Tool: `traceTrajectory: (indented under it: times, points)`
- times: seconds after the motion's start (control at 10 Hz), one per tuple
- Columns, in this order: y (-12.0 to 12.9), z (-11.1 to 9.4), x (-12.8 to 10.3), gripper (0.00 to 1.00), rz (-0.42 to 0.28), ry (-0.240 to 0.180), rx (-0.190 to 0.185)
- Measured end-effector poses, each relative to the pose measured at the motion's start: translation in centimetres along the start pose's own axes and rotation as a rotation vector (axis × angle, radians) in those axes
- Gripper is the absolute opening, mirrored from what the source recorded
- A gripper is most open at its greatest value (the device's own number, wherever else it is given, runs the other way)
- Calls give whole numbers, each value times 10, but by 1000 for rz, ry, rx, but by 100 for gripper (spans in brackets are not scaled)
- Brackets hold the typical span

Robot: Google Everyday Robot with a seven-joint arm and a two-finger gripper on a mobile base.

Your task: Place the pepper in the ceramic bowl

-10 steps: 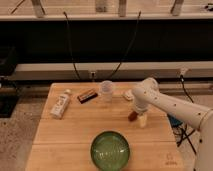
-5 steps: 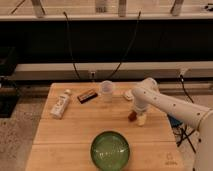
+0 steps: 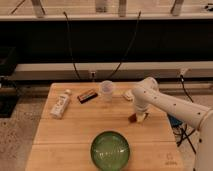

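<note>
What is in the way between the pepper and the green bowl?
Nothing visible. The pepper is at the gripper on the right side, and only bare table lies between it and the ceramic bowl at the front edge. The cup, brown bar and bottle sit farther back, off that path.

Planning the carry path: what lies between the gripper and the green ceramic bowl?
In the camera view, only bare tabletop lies between the gripper, by the pepper, and the ceramic bowl.
</note>
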Motion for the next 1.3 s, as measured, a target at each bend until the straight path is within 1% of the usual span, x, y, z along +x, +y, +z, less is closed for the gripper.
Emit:
traceTrajectory:
  times: [0.1, 0.3, 0.4, 0.6, 0.9, 1.3]
  points:
    - [1, -1, -3, 1, -9, 2, 2]
    - [5, -16, -9, 1, -18, 5, -1]
    - [7, -19, -11, 1, -20, 5, -2]
    - [8, -22, -16, 1, -30, 9, -3]
    - [12, -37, -31, 1, -52, 12, -5]
    - [17, -49, -50, 1, -89, 17, -7]
